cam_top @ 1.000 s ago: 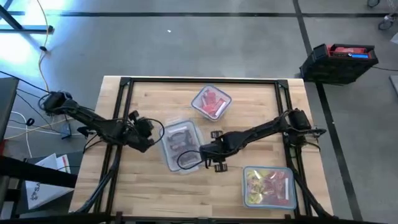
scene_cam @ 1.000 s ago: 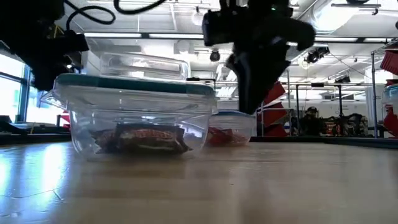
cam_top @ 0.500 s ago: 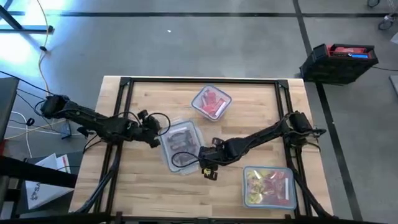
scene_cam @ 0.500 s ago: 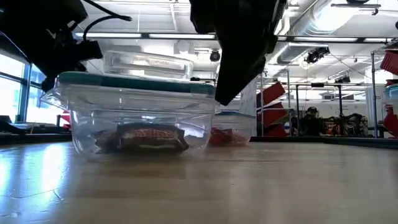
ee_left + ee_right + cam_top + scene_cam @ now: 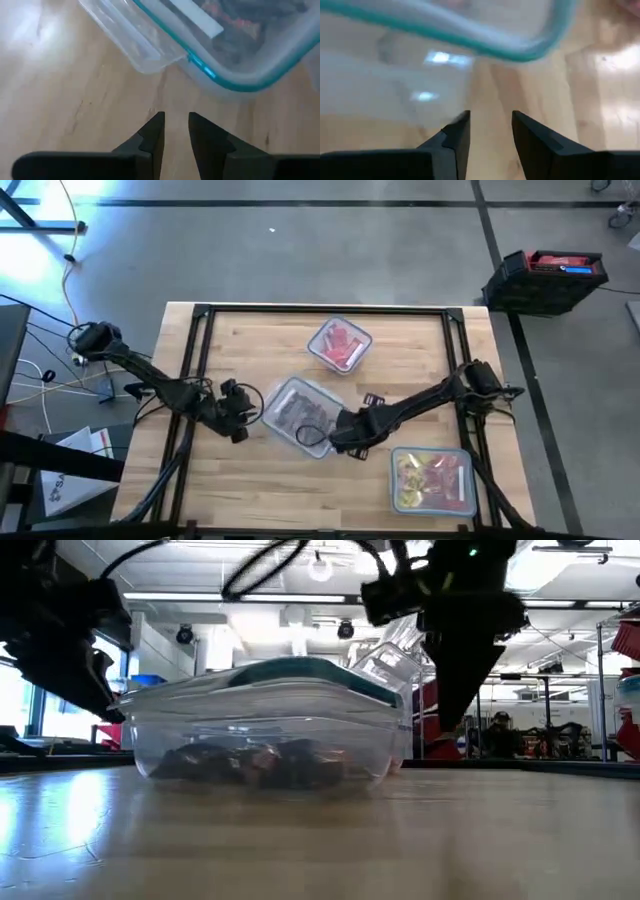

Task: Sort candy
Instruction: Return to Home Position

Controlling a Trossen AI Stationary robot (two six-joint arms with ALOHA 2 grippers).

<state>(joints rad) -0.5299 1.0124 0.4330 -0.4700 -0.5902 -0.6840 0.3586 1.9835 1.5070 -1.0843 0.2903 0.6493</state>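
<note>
A clear container with a teal-rimmed lid [image 5: 298, 412] holds dark brown candy [image 5: 250, 760] and stands at the table's middle, turned at a slant. Its lid [image 5: 290, 680] sits tilted, with a latch flap [image 5: 388, 658] raised at one end. My left gripper [image 5: 252, 412] is just to the container's left, low over the wood; in the left wrist view its fingers [image 5: 176, 127] are narrowly open with bare wood between them. My right gripper [image 5: 338, 436] is at the container's near right corner, open [image 5: 490, 125], with the lid's rim [image 5: 520, 52] just ahead. My left gripper stops short of the lid's flap [image 5: 150, 50] and touches nothing. My right gripper's fingertips [image 5: 462, 120] stand close against a clear flap [image 5: 440, 85] of the container. Blur hides whether they touch it.
A container of red candy [image 5: 340, 345] stands toward the far edge. Another with yellow and pink candy [image 5: 432, 478] stands at the near right. A black frame [image 5: 200, 315] runs round the table. Bare wood lies at the near left.
The container of brown candy has turned about on the table, from roughly square with the edges to a slant, and its lid now sits tilted. My left gripper has moved toward the near edge and down beside it. My right gripper has shifted at the container's near right corner.
</note>
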